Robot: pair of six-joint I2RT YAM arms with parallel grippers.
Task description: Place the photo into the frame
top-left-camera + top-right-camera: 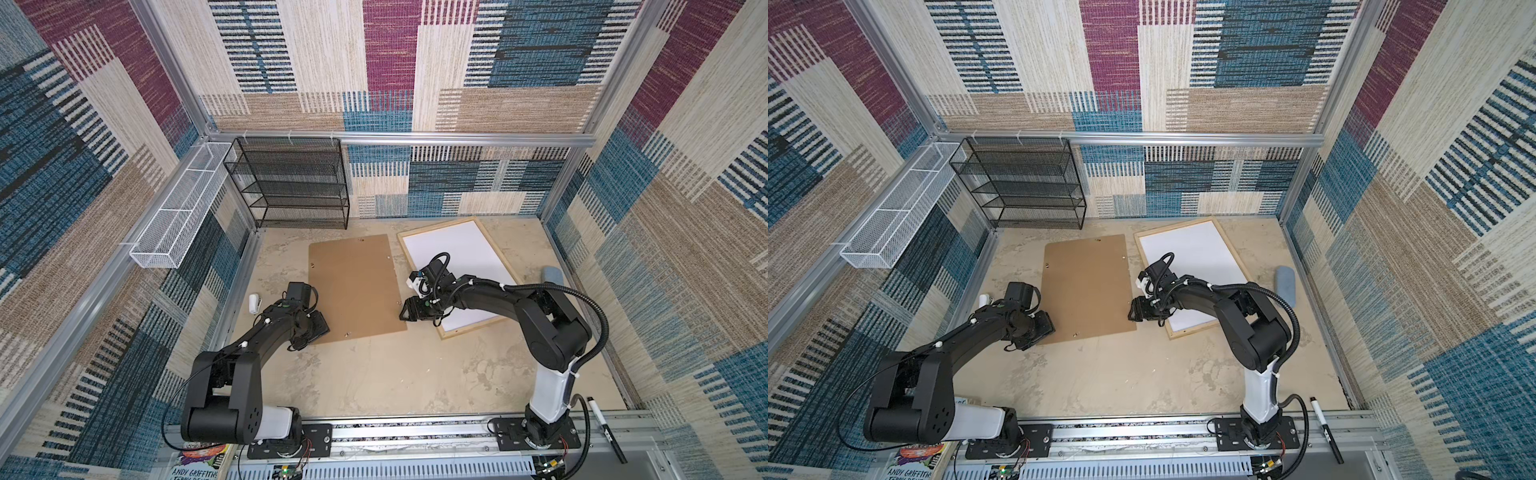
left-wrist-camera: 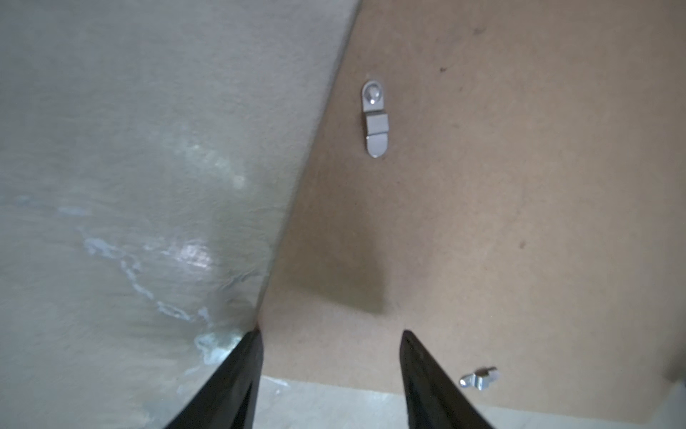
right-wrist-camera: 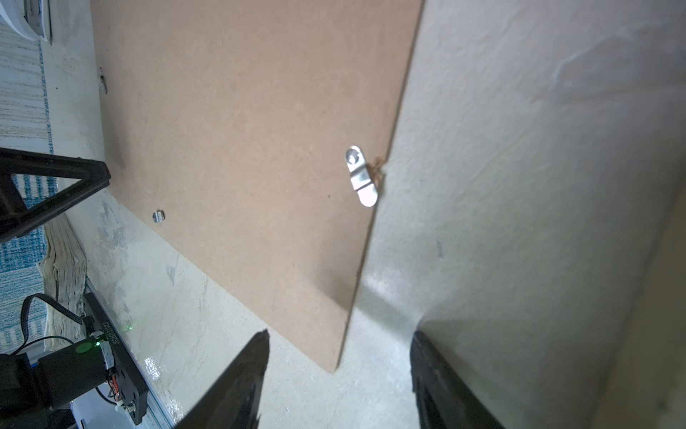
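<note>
Top views both show the frame (image 1: pixel 436 227) lying flat at the far right of the table (image 1: pixel 374 374). Its pale wood rails enclose a plain white sheet that I take to be the photo (image 1: pixel 457 253) lying face down, since it shows no cut-out window and no dark image. The print itself therefore appears to be seated already, though I cannot tell whether it lies snug against the pane. What looks left is the closing. The brown backing board (image 1: pixel 357 286) lies on the table just beside the frame, covering none of it, and its metal turn clips (image 2: pixel 375 119) hold nothing. The left gripper (image 1: pixel 319 325) hovers at the board's near left corner and the right gripper (image 1: pixel 409 311) at its near right corner. In the wrist views each has its jaws parted with nothing pinched. The board's edge runs up to the left fingers (image 2: pixel 241 371), and its corner points between the right ones. By my reckoning the board must be lifted, carried over and set inside the rails.
</note>
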